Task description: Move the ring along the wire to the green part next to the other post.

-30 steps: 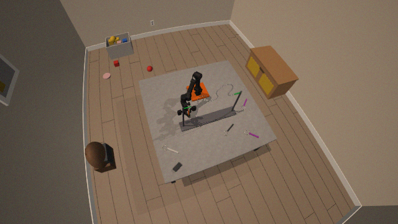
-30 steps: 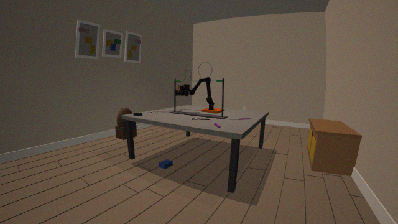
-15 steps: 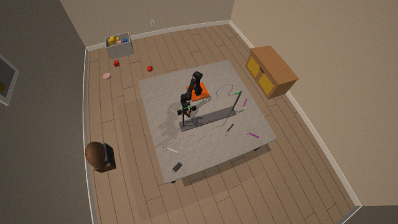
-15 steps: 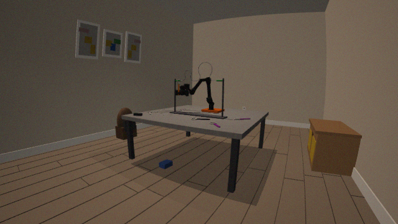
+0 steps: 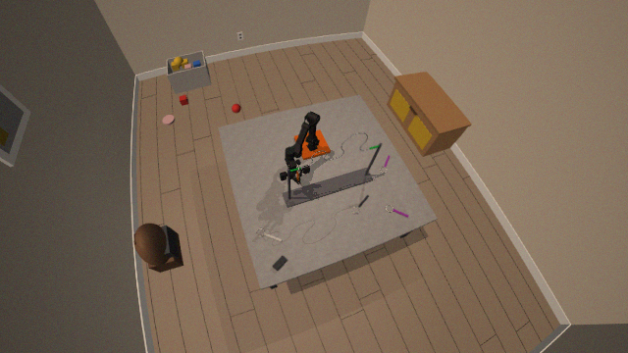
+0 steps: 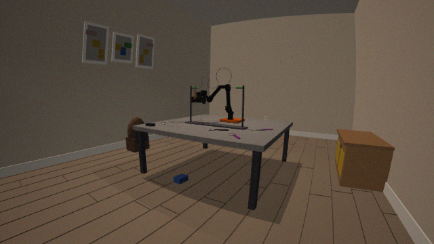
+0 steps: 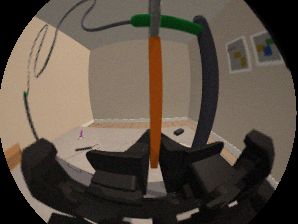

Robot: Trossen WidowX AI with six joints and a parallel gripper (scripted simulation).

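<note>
The orange handle hangs upright below its ring, which shows edge-on in the wrist view around the green part beside the near post. My gripper is shut on the handle's lower part, with fingertips on both sides of it. The post stands just right of the handle in the wrist view, apart from it. The grey wire runs left from the green part in curves. The other green part is beside the far post.
The wire makes a tall loop above the arm in the exterior view. A dark base bar joins the posts. Magenta-handled rings, a black handle, a white handle and a black block lie on the table.
</note>
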